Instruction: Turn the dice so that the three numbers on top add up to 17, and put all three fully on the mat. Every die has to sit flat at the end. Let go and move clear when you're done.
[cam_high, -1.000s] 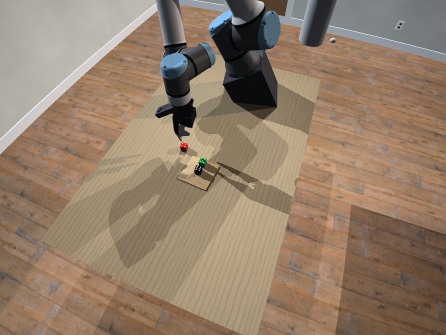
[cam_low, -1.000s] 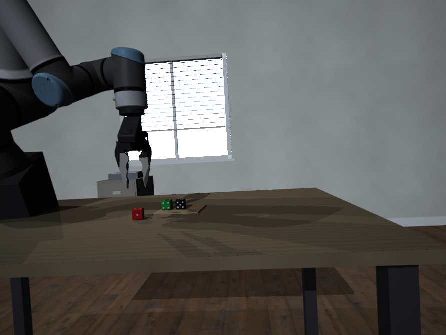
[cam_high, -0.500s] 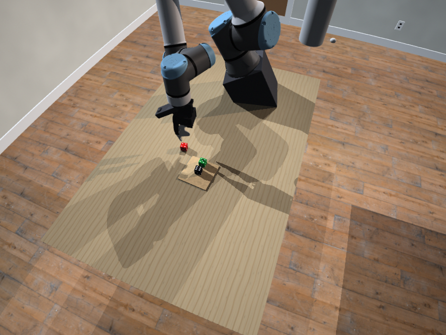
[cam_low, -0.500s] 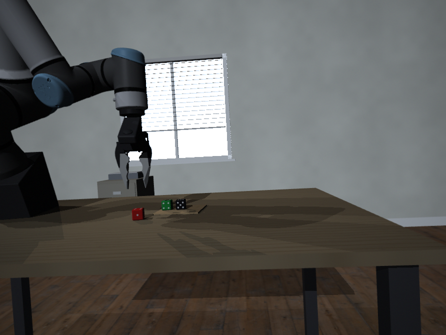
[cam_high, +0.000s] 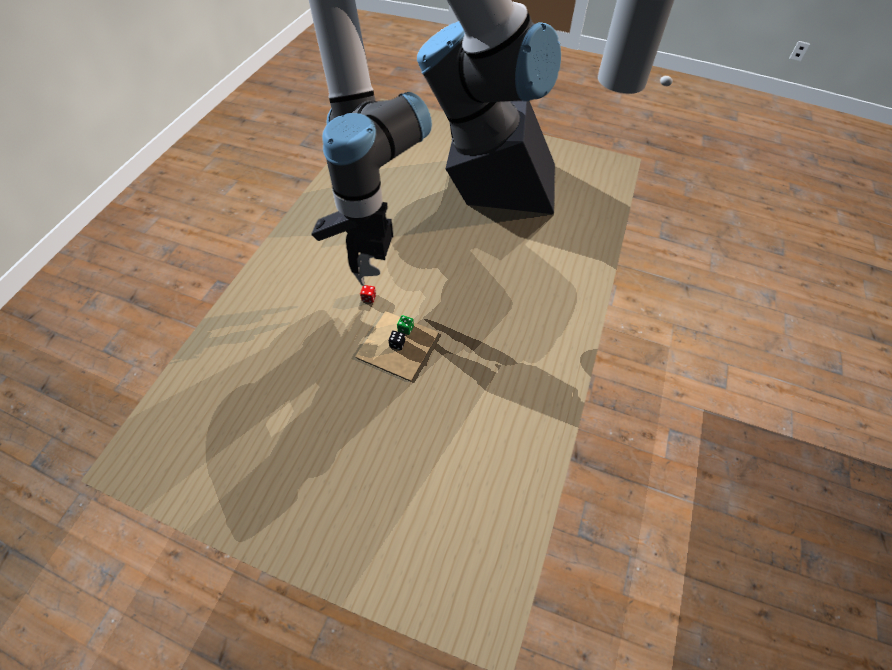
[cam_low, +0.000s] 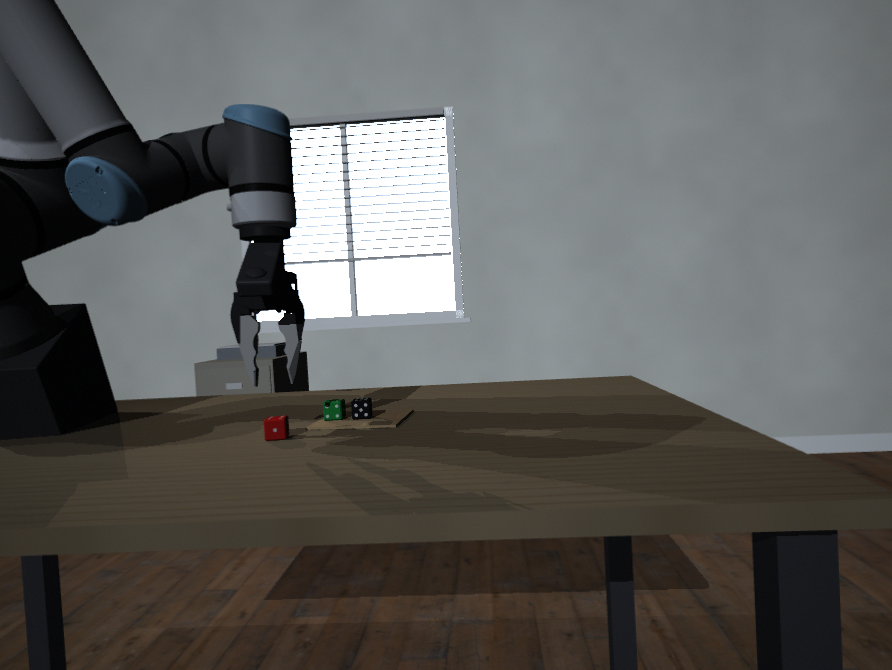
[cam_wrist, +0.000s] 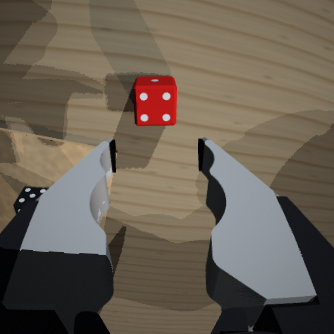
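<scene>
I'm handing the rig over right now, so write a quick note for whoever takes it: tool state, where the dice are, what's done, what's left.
Tool: partly closed, holding nothing, hanging above the table just behind the red die.
Red die: flat on the table, off the mat, four up.
Green die and black die: on the mat; tops too small to read.
Done: two dice on the mat.
Left: put the red die on the mat, check the tops total 17, all flat.

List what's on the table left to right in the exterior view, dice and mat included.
Red die → green die → black die → the mat's free right end. Green and black sit on the mat; red lies off it, below the gripper.
</scene>
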